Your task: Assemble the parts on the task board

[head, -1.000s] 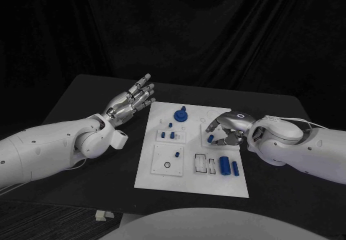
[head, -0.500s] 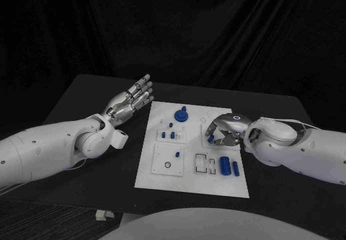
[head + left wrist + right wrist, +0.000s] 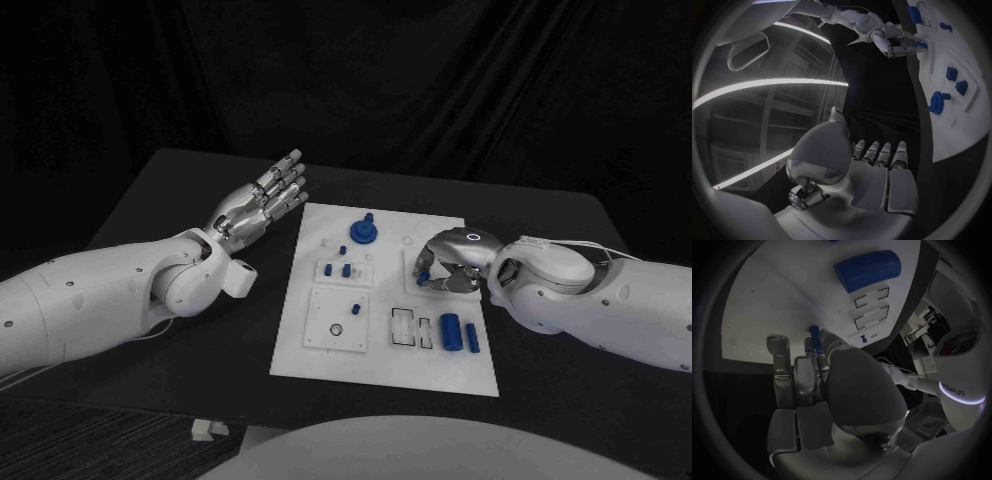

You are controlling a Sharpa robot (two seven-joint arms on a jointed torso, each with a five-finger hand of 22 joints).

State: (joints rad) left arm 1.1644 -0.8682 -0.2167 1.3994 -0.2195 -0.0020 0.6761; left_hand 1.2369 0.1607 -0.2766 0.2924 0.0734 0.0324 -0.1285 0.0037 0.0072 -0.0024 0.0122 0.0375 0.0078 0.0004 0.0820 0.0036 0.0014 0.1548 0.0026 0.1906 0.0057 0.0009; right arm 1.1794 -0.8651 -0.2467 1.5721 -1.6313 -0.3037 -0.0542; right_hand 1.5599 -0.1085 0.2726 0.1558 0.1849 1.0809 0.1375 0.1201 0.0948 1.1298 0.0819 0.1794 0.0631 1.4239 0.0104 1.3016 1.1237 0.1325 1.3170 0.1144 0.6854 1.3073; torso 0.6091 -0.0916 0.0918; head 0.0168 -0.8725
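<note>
Work is judged partly done: a small blue peg (image 3: 423, 279) is pinched by the silver right hand (image 3: 447, 265) over the white task board (image 3: 325, 352), 2 blue cylinders (image 3: 459, 332) are left lying, and the left hand (image 3: 264, 199) is held wide, empty.
</note>
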